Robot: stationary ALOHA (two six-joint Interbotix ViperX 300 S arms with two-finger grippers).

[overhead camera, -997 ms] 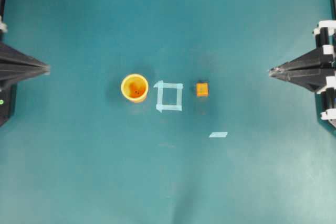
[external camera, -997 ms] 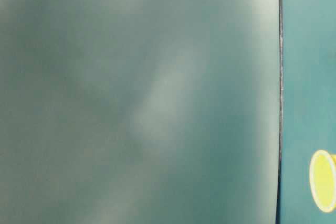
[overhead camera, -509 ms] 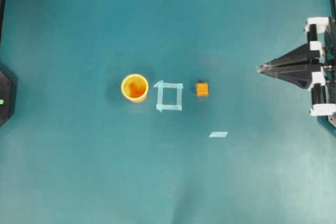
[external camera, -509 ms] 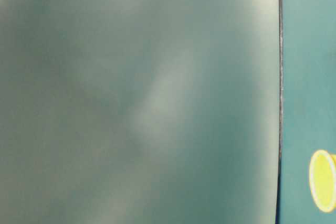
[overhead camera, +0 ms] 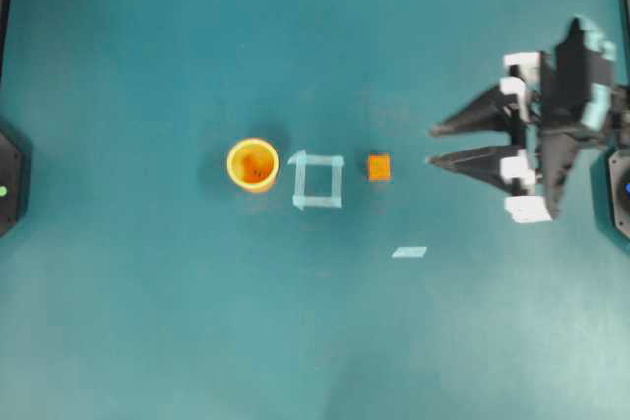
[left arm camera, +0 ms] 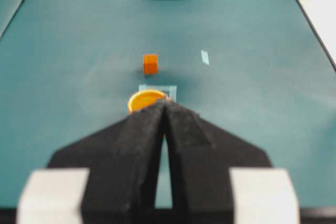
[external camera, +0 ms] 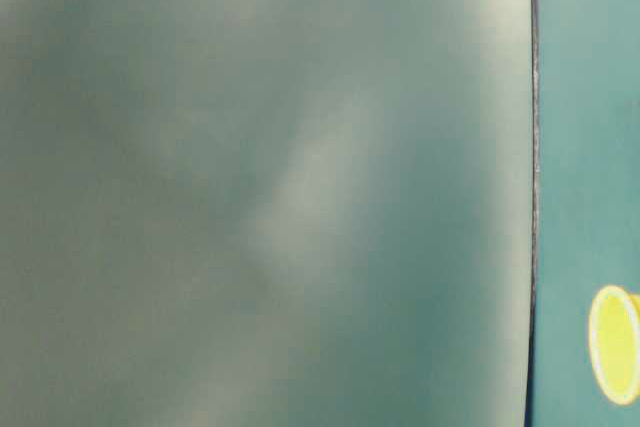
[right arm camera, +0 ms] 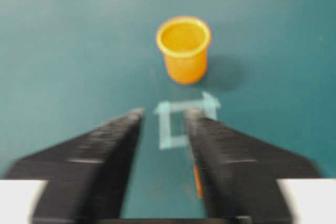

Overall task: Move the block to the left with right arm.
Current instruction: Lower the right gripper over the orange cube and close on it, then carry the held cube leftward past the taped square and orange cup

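Observation:
The block (overhead camera: 379,167) is a small orange cube on the teal table, to the right of a pale tape square (overhead camera: 317,181). My right gripper (overhead camera: 430,146) hangs open a short way to the block's right, fingers pointing left at it. In the right wrist view the open right gripper (right arm camera: 164,114) frames the tape square (right arm camera: 184,119), and a thin orange sliver of the block (right arm camera: 197,181) shows beside the right finger. In the left wrist view my left gripper (left arm camera: 164,103) is shut on nothing, far back from the block (left arm camera: 150,63).
A yellow-orange cup (overhead camera: 253,164) stands upright left of the tape square, also seen as the cup (right arm camera: 184,48) and the cup (external camera: 615,344). A short tape strip (overhead camera: 409,252) lies in front and to the right of the block. The left arm's base (overhead camera: 8,179) sits at the left edge.
The right gripper has moved left towards the block and opened from shut. The left gripper drew back out of the overhead view a second ago. Block and cup have not moved.

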